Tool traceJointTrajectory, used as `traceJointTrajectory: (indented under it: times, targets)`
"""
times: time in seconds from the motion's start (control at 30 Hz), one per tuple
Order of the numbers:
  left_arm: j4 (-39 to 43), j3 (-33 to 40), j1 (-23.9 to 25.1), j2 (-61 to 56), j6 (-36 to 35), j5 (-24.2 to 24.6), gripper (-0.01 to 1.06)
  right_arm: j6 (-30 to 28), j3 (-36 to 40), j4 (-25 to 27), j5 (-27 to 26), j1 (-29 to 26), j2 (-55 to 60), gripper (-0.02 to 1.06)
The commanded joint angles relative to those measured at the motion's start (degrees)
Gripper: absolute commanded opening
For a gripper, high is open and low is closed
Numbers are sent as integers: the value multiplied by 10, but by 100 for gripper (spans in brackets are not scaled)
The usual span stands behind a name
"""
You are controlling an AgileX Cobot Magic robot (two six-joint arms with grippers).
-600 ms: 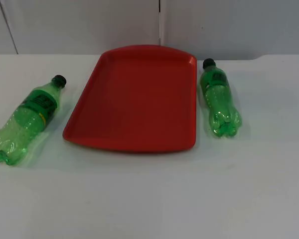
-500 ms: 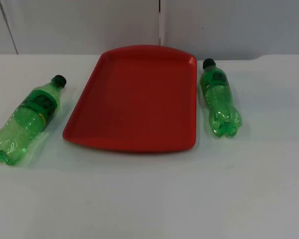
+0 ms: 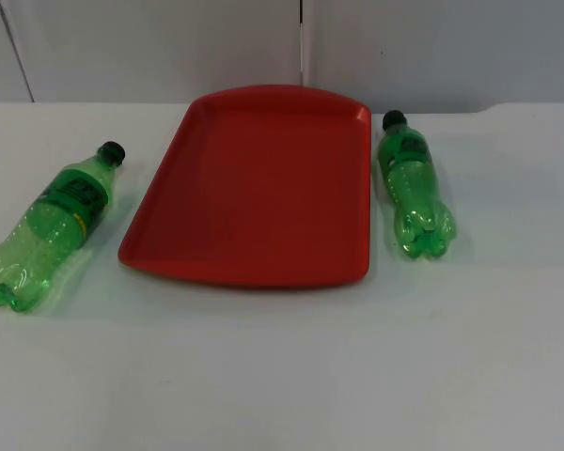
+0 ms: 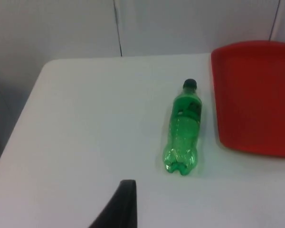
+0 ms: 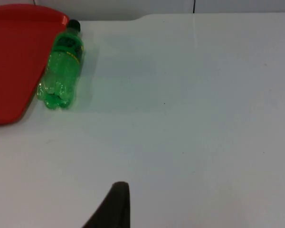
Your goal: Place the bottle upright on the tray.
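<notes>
A red tray (image 3: 254, 188) lies flat at the table's middle with nothing on it. One green bottle (image 3: 52, 225) with a black cap lies on its side left of the tray, cap pointing to the far right. A second green bottle (image 3: 414, 183) lies on its side close to the tray's right edge, cap toward the wall. My left gripper (image 4: 123, 209) hovers well short of the left bottle (image 4: 184, 128), far from the tray (image 4: 256, 95). My right gripper (image 5: 115, 206) hangs far from the right bottle (image 5: 61, 71) and the tray (image 5: 14, 57).
The white table (image 3: 282, 376) stretches wide in front of the tray and bottles. A grey partition wall (image 3: 169, 47) closes off the far side. The table's left edge (image 4: 19, 118) runs well away from the left bottle.
</notes>
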Motion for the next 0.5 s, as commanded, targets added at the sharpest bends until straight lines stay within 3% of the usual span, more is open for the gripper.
traceJointTrajectory:
  times: [0.0,0.47]
  targets:
    - [-11,-3,2,15,-2,-4,105,0,4,1,-4,-5,-2,105]
    - [-43,-3,2,150,-2,-65,105,0,4,1,-4,-5,-2,105]
